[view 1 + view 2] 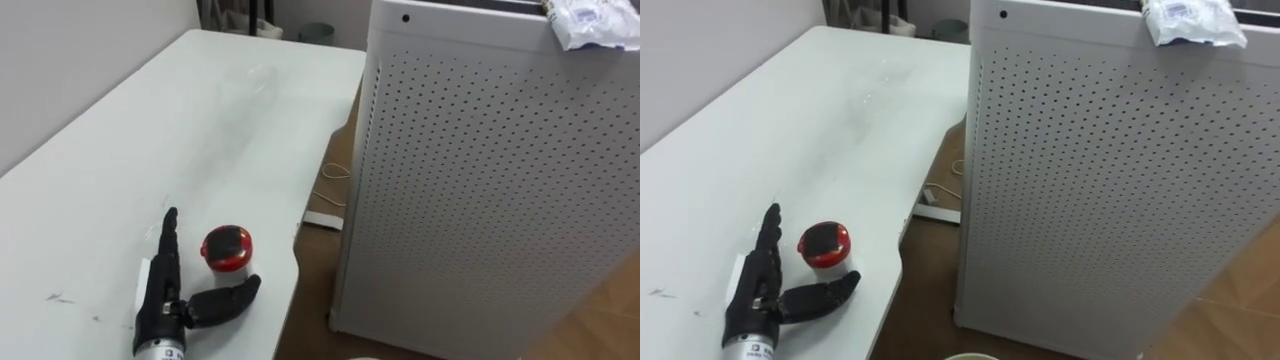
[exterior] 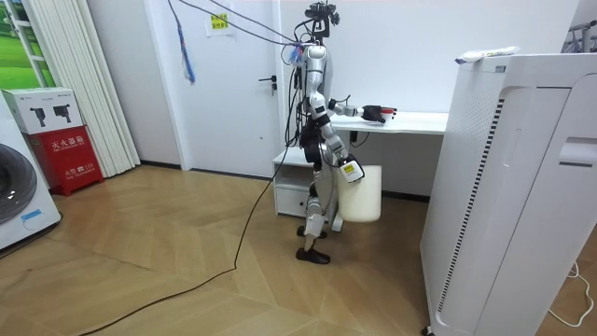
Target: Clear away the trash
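Left hand [image 1: 160, 300] lies flat on the table [image 1: 200, 130], fingers [image 1: 168, 240] straight, released. Red garbage [image 1: 228, 248] sits beside them near the table's edge. A floor strip [image 1: 318, 265] separates the table from the perforated cabinet [image 1: 480, 180].

A white flat-topped table [image 1: 200, 120] was set along the wall on the left, and a tall white perforated metal cabinet [image 1: 480, 180] was stood on the wooden plank floor [image 1: 600, 320] to its right, with a narrow gap left between them. Near the table's front edge the left hand [image 1: 165, 300] was laid flat, fingers stretched out. A small round red-and-black container [image 1: 228, 248] was placed just right of the fingers, ahead of the thumb. A crumpled white plastic wrapper [image 1: 590, 22] was found on top of the cabinet, towards its right. A thin white cable [image 1: 335, 170] was laid on the floor in the gap. In the room view, a white plastic bucket [image 2: 362, 194] was held up by the right hand below the table's edge.
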`<state>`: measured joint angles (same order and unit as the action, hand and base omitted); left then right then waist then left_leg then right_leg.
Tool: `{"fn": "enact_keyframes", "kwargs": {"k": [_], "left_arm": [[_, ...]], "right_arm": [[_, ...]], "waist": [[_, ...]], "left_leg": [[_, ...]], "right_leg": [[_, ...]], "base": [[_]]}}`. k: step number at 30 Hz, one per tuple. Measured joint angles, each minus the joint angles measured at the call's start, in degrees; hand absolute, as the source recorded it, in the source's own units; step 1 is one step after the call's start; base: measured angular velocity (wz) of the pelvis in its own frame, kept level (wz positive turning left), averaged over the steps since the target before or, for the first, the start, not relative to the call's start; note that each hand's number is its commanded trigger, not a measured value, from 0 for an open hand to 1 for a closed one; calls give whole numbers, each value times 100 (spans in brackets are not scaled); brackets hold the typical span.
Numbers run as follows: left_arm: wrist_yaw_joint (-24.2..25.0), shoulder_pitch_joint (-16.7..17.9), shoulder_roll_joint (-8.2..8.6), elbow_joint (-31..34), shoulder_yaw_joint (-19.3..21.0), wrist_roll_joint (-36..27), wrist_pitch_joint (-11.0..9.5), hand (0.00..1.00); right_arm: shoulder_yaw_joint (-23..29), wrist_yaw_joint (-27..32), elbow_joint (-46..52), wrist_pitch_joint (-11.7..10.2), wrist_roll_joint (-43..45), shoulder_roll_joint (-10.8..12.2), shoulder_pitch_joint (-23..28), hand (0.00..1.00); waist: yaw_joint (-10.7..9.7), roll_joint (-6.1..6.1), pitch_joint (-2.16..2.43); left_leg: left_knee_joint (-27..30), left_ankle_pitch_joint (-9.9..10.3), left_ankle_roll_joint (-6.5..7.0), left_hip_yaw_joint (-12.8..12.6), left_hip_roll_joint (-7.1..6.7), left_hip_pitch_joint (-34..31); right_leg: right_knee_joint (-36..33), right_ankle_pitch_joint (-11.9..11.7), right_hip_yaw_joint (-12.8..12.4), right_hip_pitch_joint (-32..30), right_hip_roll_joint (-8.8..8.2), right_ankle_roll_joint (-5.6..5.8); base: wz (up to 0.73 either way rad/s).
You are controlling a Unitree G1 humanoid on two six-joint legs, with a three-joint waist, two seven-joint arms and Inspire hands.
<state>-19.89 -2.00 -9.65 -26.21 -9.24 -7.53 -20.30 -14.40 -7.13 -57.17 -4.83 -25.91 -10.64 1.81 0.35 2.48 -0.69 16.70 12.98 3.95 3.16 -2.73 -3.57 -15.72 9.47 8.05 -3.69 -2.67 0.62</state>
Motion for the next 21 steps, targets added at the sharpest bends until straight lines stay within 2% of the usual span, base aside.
{"fn": "enact_keyframes", "kwargs": {"k": [5,12,17,21], "left_arm": [[-171,-166,-26,-48,234,-668,88,100],[-206,-261,-22,-30,203,-810,158,100],[-192,-349,36,109,-51,-800,381,100],[-68,-385,151,192,-383,-793,428,100]], "right_arm": [[-10,2,-1,4,1,9,85,100],[-33,-3,-50,76,-8,119,85,100],[-71,-77,-74,78,0,149,69,100],[-72,-134,-73,79,0,150,13,100]], "waist": [[-15,5,0],[-181,-3,-6],[-243,-42,-32],[-277,-77,-40]], "left_leg": [[18,-13,7,-2,-15,-54],[33,-15,9,-2,-13,-88],[21,-16,11,-20,-10,-101],[-6,-16,11,-69,0,-108]], "right_leg": [[-32,-5,5,-37,-18,8],[3,-12,32,-46,-22,19],[3,-12,-2,-54,-22,19],[-6,-12,-11,-89,-21,19]], "base": [[0],[4],[0],[-7]]}}
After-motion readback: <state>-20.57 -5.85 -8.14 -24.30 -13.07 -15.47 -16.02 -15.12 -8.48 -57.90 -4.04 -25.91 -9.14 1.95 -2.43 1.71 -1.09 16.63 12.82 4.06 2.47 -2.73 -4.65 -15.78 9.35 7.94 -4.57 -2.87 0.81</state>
